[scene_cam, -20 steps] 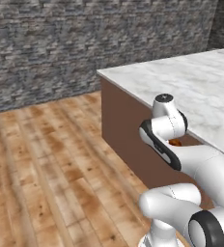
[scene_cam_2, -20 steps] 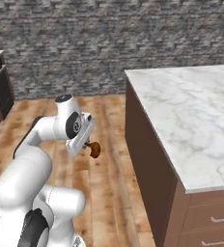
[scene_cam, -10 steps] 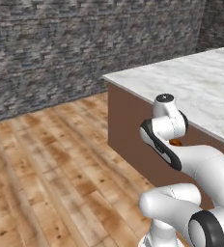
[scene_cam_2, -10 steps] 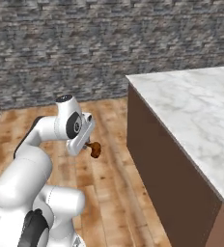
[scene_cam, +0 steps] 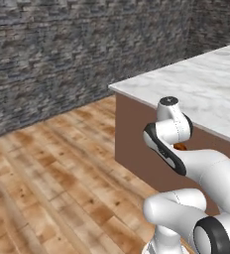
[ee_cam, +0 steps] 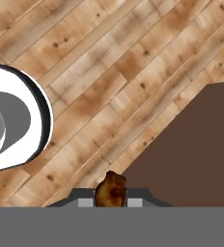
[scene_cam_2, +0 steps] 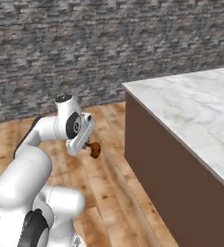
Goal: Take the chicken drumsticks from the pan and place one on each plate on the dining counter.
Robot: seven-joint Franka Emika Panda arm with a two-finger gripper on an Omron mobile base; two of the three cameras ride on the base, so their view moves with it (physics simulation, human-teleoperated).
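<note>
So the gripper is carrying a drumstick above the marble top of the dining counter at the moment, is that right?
Not quite: the gripper does hold the drumstick, but over the wooden floor, beside the dining counter, not above its marble top. The right base view shows this.

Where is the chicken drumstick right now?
The chicken drumstick is clamped in the end effector, held in the air above the wooden floor, left of the dining counter in the right base view.

Two base views flanking the arm, sharing dining counter (scene_cam: 201, 84) corner, hand view facing floor (ee_cam: 109, 72)
</note>
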